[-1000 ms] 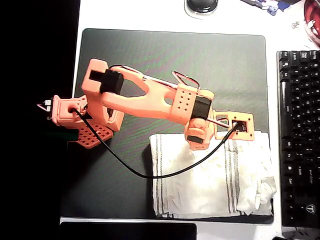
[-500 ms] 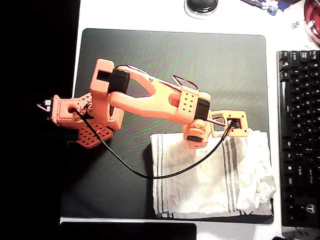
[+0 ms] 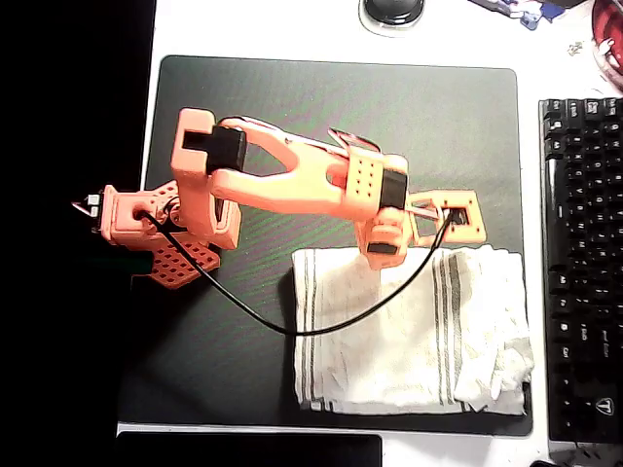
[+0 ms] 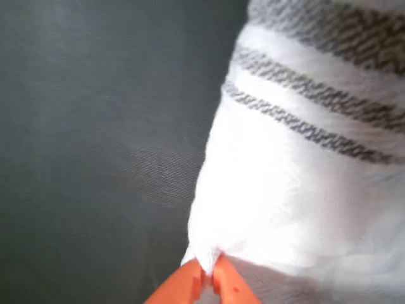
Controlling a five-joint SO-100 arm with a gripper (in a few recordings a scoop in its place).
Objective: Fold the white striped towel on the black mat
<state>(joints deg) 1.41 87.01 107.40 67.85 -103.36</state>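
Note:
The white striped towel (image 3: 414, 336) lies spread on the lower right part of the black mat (image 3: 292, 117), with grey stripe groups near its left and right sides. My orange gripper (image 3: 383, 251) hangs over the towel's top edge, left of its middle. In the wrist view the two orange fingertips (image 4: 207, 282) are closed together, pinching a fold of the towel (image 4: 304, 202) above the dark mat (image 4: 95, 126). The towel's lower right corner is crumpled.
A black keyboard (image 3: 582, 263) stands along the right edge, close to the towel's right side. A glossy black panel (image 3: 248, 449) lies below the mat. A round dark object (image 3: 391, 10) sits beyond the mat's top edge. The arm's base (image 3: 146, 229) stands at the mat's left.
The gripper has moved up the picture by a small amount, drawing the towel's top edge with it. The towel's bottom edge has slid slightly up the mat too.

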